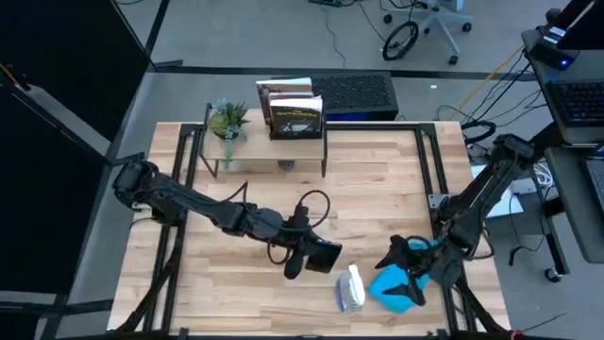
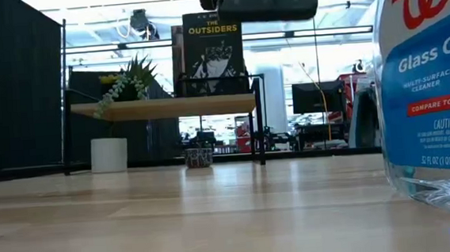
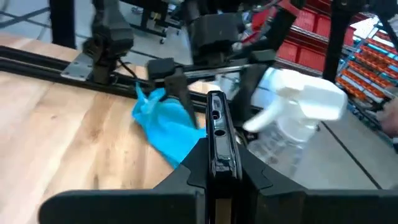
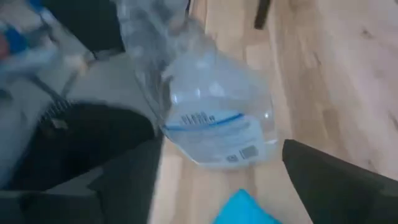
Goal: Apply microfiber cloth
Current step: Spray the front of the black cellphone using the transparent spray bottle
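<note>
- Where the right arm reaches in from the bench's right edge, the right gripper (image 1: 408,267) sits low over the microfiber cloth (image 1: 397,286), fingers (image 4: 336,180) spread wide apart, nothing clamped between them.
- Microfiber cloth: bright turquoise, bunched in a heap on the bench near the front right; a corner of it shows between the right gripper's fingers in the right wrist view (image 4: 242,210).
- Left gripper (image 1: 321,256) reaches toward bench centre-front, closed on a black phone (image 3: 217,140) held on edge; in the low view the phone (image 2: 268,0) hangs above the bench, clear of the wood.
- Glass cleaner spray bottle (image 1: 350,288): clear, white trigger head, standing upright on the bench between the phone and the cloth, just beside the cloth; whether it touches the cloth I cannot tell. Label reads "Glass Cle…" in the low view (image 2: 433,88).
- Wooden bench (image 1: 236,274), light butcher-block top, black frame rails along both sides.
- Far edge: small shelf (image 2: 164,108) carrying a potted plant (image 1: 227,121) and a book titled "The Outsiders" (image 2: 213,51).
</note>
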{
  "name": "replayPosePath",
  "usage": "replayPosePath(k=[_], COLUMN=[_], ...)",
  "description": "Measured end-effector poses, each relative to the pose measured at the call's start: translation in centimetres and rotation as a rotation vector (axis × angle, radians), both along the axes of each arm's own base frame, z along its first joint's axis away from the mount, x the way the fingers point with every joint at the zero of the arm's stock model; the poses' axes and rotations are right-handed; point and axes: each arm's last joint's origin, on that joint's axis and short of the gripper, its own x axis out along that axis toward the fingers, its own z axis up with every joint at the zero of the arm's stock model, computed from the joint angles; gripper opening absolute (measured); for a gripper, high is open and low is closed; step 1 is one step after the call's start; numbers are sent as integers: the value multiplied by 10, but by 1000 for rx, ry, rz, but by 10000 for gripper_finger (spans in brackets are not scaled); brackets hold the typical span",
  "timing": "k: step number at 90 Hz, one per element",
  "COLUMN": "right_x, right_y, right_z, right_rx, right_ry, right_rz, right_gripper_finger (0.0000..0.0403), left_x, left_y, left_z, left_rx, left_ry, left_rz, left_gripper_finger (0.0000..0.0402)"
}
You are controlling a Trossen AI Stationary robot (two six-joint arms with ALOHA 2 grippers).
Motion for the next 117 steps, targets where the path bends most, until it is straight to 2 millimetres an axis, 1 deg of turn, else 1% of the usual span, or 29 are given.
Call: replayPosePath(k=[8, 22, 27, 32, 42, 49, 58, 93, 100, 110, 117], right_x=[1, 4, 4, 4, 3, 3, 4, 7, 8, 8, 8], right_y=[-1, -4, -5, -3, -1, -1, -1, -3, -3, -3, -4], right_z=[1, 1, 1, 2, 1, 2, 3, 3, 3, 3, 3], right_rx=[-12, -43, -38, -15, -34, -28, 21, 23, 24, 22, 15], right_ry=[-19, -51, -48, -34, -28, -32, -29, -33, -33, -34, -34], right_rz=[-25, -93, -93, -44, 24, 10, -17, -33, -34, -36, -40], right_gripper_finger=[336, 340, 347, 355, 365, 366, 365, 365, 372, 393, 397], left_x=[1, 3, 3, 3, 3, 3, 3, 3, 3, 3, 3], left_y=[4, 11, 12, 14, 13, 13, 13, 13, 13, 13, 13], left_z=[0, 0, 0, 0, 0, 0, 0, 1, 1, 1, 1], left_rx=[24, 12, 11, 10, 8, 8, 8, 8, 8, 8, 8], left_ry=[-9, -8, -7, -6, -7, -7, -8, -11, -11, -11, -11], left_rz=[-23, -53, -55, -57, -64, -66, -66, -66, -66, -66, -66], left_gripper_finger=[13, 13, 13, 13, 13, 13, 13, 13, 13, 13, 13])
